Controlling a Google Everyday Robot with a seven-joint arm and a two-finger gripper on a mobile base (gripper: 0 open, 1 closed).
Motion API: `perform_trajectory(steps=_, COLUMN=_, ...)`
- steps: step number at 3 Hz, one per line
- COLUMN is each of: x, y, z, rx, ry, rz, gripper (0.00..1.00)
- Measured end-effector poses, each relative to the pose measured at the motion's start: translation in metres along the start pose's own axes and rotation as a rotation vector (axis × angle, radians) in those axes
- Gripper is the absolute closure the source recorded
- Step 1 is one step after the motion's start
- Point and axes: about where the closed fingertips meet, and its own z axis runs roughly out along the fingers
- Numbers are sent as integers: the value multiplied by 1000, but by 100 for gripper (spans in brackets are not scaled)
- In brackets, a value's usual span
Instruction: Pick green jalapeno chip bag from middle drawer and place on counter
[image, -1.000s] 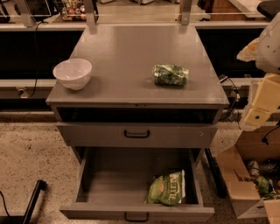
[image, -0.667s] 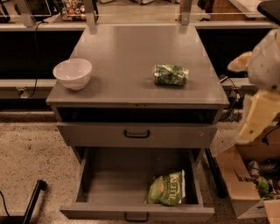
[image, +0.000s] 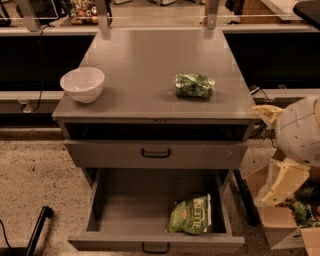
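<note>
The green jalapeno chip bag (image: 191, 216) lies flat in the front right of the open middle drawer (image: 100, 200), the lowest one, which is pulled out. The counter (image: 145, 65) is the grey cabinet top. My gripper (image: 257, 155) is at the right edge of the view, beside the cabinet's right side and above and to the right of the bag. Its cream fingers (image: 281, 182) are spread apart and hold nothing.
A white bowl (image: 82, 84) stands at the counter's left front. A green-patterned can (image: 194, 85) lies on its side at the right. The drawer above (image: 156, 153) is shut. A cardboard box (image: 292, 220) with items sits on the floor to the right.
My gripper has moved down and slightly left along the cabinet's right side. The bag, can and bowl have not moved.
</note>
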Motion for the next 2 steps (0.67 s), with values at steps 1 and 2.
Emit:
perform_trajectory(steps=1, x=1, y=-2, z=2, rx=-7, ry=37, rz=-7, gripper=0)
perform_trajectory(steps=2, x=18, y=-18, z=26, rx=-92, ry=165, rz=-217, gripper=0)
